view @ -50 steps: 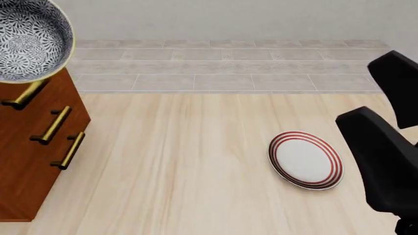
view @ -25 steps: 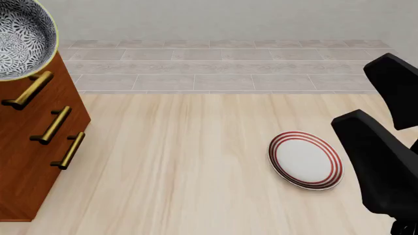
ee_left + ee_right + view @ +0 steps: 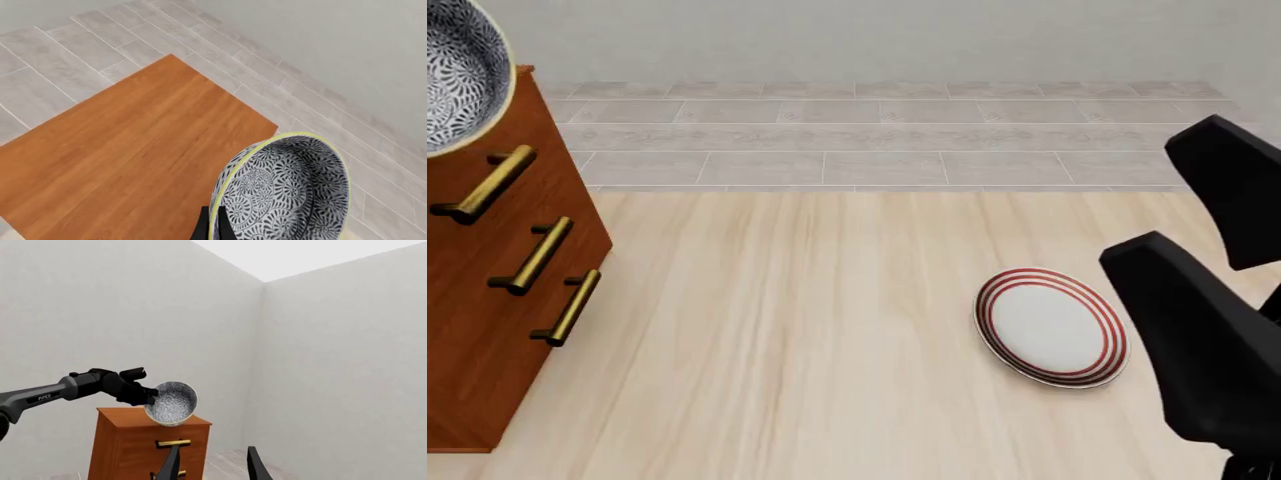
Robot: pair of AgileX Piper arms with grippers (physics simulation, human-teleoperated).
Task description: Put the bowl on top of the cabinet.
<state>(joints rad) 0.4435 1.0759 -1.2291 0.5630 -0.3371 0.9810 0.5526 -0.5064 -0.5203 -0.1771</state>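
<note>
The bowl (image 3: 287, 192), dark blue and white floral with a pale rim, hangs tilted on its side over the cabinet's flat top (image 3: 133, 150). My left gripper (image 3: 215, 226) is shut on the bowl's rim. In the front view only part of the bowl (image 3: 454, 70) shows at the top left corner, above the cabinet (image 3: 494, 300) with its brass handles. The right wrist view shows the left gripper (image 3: 143, 395) holding the bowl (image 3: 171, 403) just above the cabinet (image 3: 133, 445). My right gripper (image 3: 213, 467) is open and holds nothing.
A flat white plate with red rings (image 3: 1050, 326) lies on the wooden table at the right. The black right arm (image 3: 1214, 350) rises beside it at the right edge. Grey tiled floor and a pale wall lie beyond.
The bowl has moved left in the front view, further over the cabinet top and partly out of frame. The right arm has barely shifted.
</note>
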